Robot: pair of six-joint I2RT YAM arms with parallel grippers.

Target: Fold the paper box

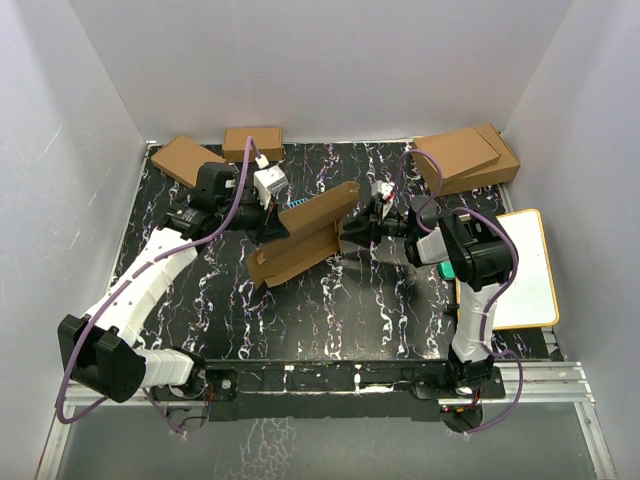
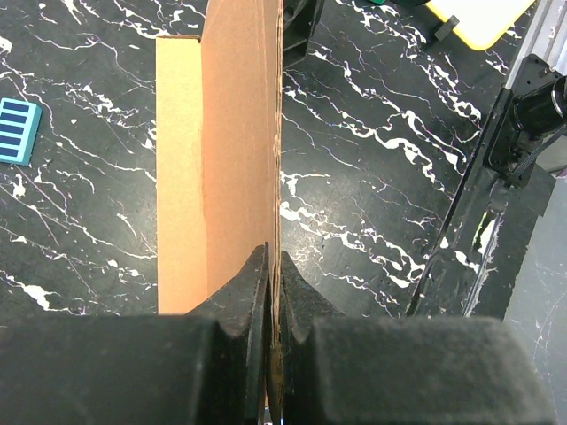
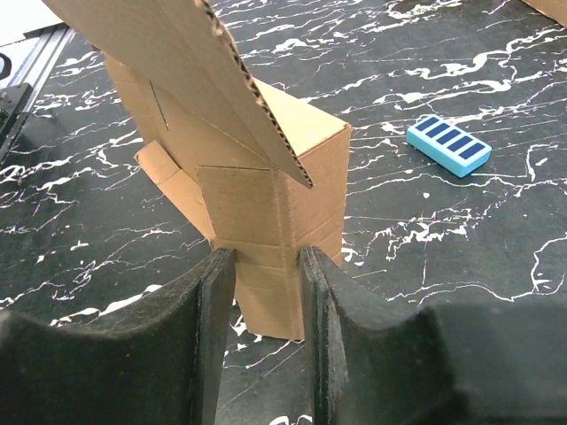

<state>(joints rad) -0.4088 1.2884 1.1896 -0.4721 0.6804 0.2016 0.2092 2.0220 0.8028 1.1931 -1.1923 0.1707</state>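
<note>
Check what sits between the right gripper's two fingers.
An end flap of the paper box stands between the fingers of the right gripper, shown in the right wrist view. Whether they actually pinch it is unclear.

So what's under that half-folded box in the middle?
The black marbled table shows around the paper box. The patch directly beneath its flat panel is covered.

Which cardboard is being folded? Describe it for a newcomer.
On the black marbled table, look at its middle. The paper box sits there, one panel raised, pinched by the left gripper. Unlike the closed brown boxes along the back, it is open and creased.
</note>
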